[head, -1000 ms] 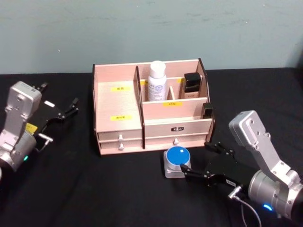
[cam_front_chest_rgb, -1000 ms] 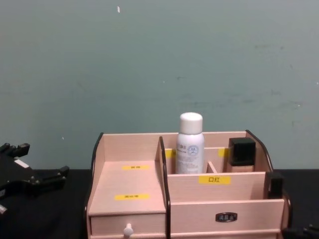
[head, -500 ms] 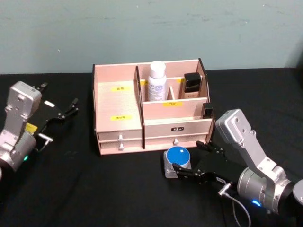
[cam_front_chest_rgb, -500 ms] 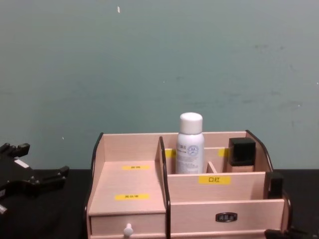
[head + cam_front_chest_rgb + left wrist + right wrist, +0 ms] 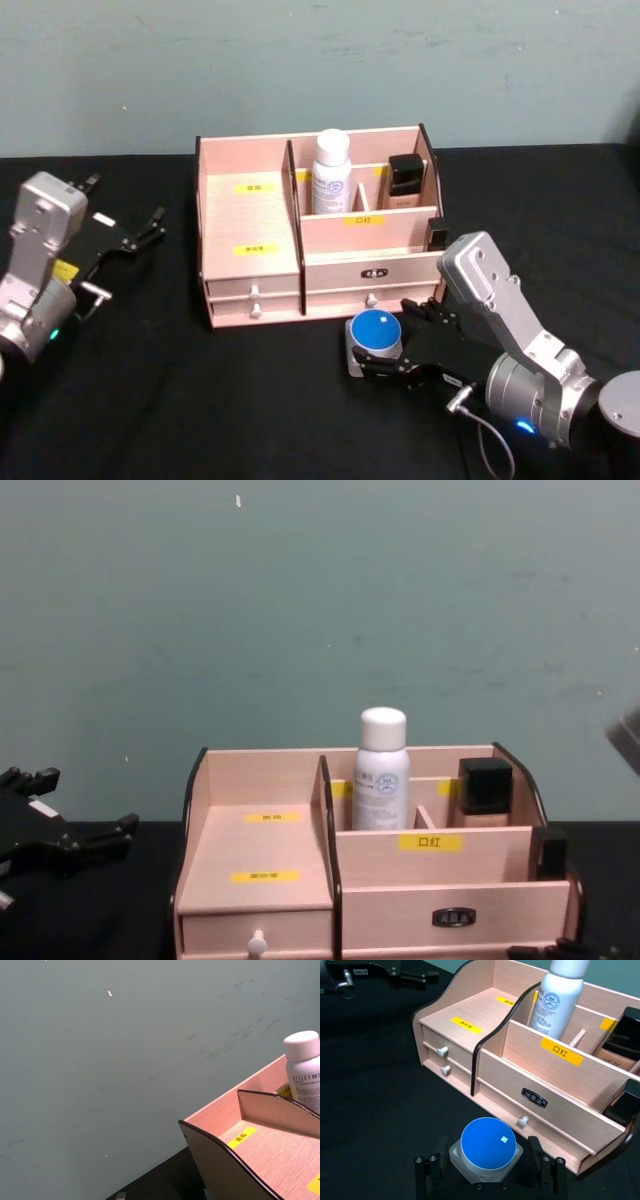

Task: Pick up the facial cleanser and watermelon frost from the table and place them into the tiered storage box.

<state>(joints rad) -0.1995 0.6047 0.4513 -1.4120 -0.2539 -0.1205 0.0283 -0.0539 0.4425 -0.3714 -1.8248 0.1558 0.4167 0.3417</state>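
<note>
The tiered storage box point(image 5: 250, 235) stands at the table's middle, its light wood also in the chest view point(image 5: 260, 865). A white bottle, the facial cleanser point(image 5: 331, 172), stands upright in a back compartment point(image 5: 561, 997). The watermelon frost point(image 5: 375, 340), a small square jar with a round blue lid, sits on the table just in front of the drawers point(image 5: 487, 1146). My right gripper point(image 5: 382, 338) is open, one finger on each side of the jar with small gaps point(image 5: 490, 1161). My left gripper point(image 5: 127, 200) rests open at the far left, away from the box.
A black-capped bottle point(image 5: 405, 180) stands in the back right compartment, and a small black item point(image 5: 437, 233) in the right front one. The stepped left shelves with yellow labels point(image 5: 470, 1015) are bare. Black cloth covers the table, and a teal wall rises behind.
My right gripper has moved left toward the box, from beside the blue-lidded jar to straddling it. The left arm, the box and the jar have not moved.
</note>
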